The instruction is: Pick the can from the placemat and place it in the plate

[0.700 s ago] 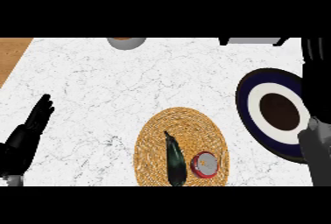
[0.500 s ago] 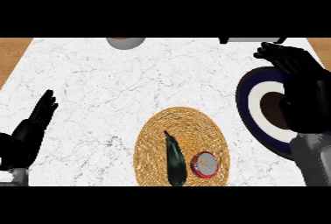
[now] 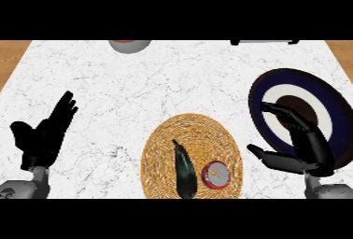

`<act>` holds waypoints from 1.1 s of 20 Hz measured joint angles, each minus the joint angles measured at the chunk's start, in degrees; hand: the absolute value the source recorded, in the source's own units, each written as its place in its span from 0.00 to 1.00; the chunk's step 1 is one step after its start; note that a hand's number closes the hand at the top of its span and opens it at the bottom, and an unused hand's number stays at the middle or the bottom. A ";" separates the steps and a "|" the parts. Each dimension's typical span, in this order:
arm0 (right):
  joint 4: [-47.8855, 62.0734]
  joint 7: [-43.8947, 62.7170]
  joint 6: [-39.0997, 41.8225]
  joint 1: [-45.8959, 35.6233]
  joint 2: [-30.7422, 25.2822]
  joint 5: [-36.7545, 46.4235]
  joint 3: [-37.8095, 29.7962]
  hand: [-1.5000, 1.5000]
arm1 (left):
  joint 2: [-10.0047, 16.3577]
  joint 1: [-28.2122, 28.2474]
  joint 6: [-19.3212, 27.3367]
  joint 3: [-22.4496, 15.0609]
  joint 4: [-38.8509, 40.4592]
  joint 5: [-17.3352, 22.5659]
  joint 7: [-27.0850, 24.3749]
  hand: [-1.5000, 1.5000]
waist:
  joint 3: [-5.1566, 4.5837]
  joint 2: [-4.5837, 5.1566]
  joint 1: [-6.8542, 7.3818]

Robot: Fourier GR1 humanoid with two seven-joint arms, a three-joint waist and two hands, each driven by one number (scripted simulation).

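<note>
Woven placemat [image 3: 200, 135]: can [image 3: 216, 174] near right edge; right hand [image 3: 307, 149] over plate [image 3: 265, 88] rim, fingers [image 3: 286, 112] spread.

Red-sided, silver-topped metal can [image 3: 216, 174] on round woven straw placemat [image 3: 200, 133]; round dark blue plate [image 3: 276, 77] at right.
The can stands upright on the lower right part of the placemat, inside its edge. The plate has a white ring and a dark brown centre; it lies just beside the placemat, up and to the right, not touching it.

Right hand [image 3: 305, 148] has drawn nearer, across the plate [image 3: 277, 82]
</note>
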 measured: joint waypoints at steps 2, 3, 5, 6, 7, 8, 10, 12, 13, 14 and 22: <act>1.65 -4.26 1.88 3.25 -0.65 1.99 1.40 0.00 | -0.16 -1.16 -0.75 0.35 1.40 0.10 -0.07 0.50 | 0.06 -0.01 0.35; 1.76 -5.98 2.24 4.99 -1.23 3.61 2.30 0.00 | -0.67 -1.47 -0.53 0.10 1.61 -0.19 0.07 0.50 | 0.08 -0.05 0.45; 0.72 -6.72 2.68 7.01 -2.97 6.48 3.48 0.00 | -1.28 -2.32 -0.05 -0.19 1.15 -0.50 1.59 0.50 | 0.10 -0.12 0.65; 0.05 -6.62 2.69 7.90 -3.78 7.99 4.04 0.00 | -1.78 -2.76 0.13 -0.21 1.73 -0.78 1.32 0.50 | 0.09 -0.14 0.69; -1.42 -5.48 3.06 8.43 -4.86 8.95 4.34 0.00 | -1.48 -3.01 -0.48 0.20 2.48 -0.71 1.13 0.50 | 0.09 -0.14 0.73; -1.99 -5.02 3.24 9.04 -5.57 10.20 4.73 0.00 | -1.76 -3.14 -0.22 0.13 1.97 -0.93 1.71 0.50 | 0.08 -0.17 0.85; -5.31 -2.83 3.33 10.89 -7.14 12.41 5.38 0.00 | -1.80 -3.67 -0.34 0.26 1.79 -1.18 2.77 0.50 | 0.09 -0.21 0.88; -8.81 -0.37 3.71 12.37 -8.35 14.19 5.62 0.00 | -1.86 -3.34 -1.05 0.78 2.05 -1.29 2.29 0.50 | 0.07 -0.23 0.95; -10.85 2.25 3.76 12.09 -8.42 15.02 5.93 0.00 | -2.12 -3.85 -1.20 1.01 2.83 -1.42 2.10 0.50 | 0.08 -0.21 0.98; -11.92 4.02 3.68 12.14 -8.15 16.35 6.64 0.00 | -2.06 -3.84 -1.53 1.24 2.46 -1.45 2.38 0.50 | 0.06 -0.22 1.07; -18.08 18.12 9.16 10.40 -9.67 23.07 11.08 0.00 | -3.85 -5.44 -2.22 1.96 5.76 -3.08 0.70 0.50 | 0.06 -0.17 1.32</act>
